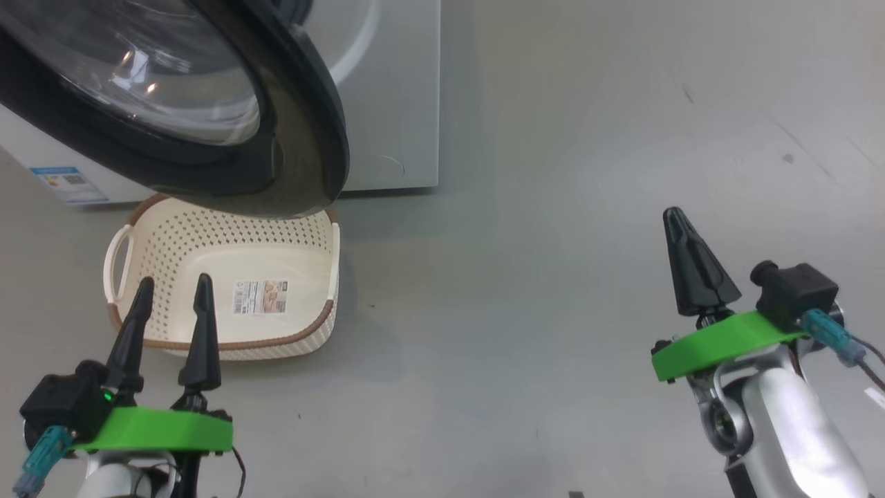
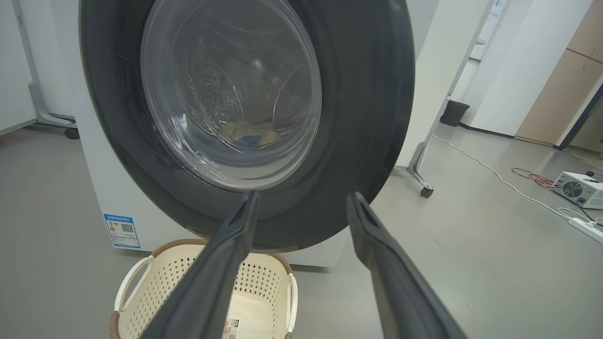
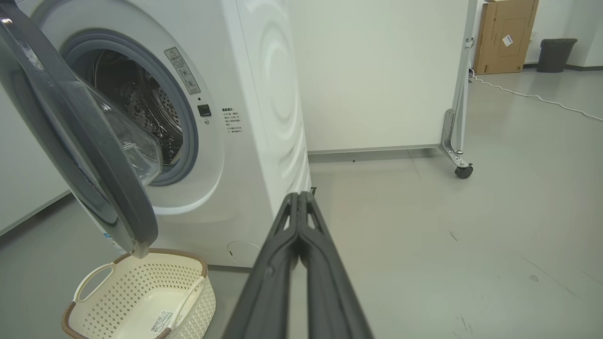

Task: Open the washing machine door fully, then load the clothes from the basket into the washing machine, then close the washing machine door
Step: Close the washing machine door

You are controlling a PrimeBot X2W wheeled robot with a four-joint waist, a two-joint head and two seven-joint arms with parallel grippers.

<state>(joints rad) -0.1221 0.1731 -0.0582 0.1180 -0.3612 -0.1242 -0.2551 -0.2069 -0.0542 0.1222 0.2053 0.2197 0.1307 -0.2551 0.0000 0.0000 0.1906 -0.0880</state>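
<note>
My left gripper [image 1: 174,287] sits nearest, its jaws apart with nothing between them, the fingers pointing at the near rim of the basket [image 1: 304,332]. My right gripper [image 1: 677,221] has its jaws pressed together, empty, over bare floor [image 1: 525,277] well to the right of the basket. The basket stands on the floor just in front of the washer [image 1: 397,97], its label sticker [image 1: 261,296] showing on the bottom. The door [image 1: 311,131] stands part-way open, its lower edge hanging over the basket's far rim. Through the door glass in the left wrist view I can see the clothes [image 2: 249,134] lying low in the drum [image 2: 212,96], pale with a blue patch.
</note>
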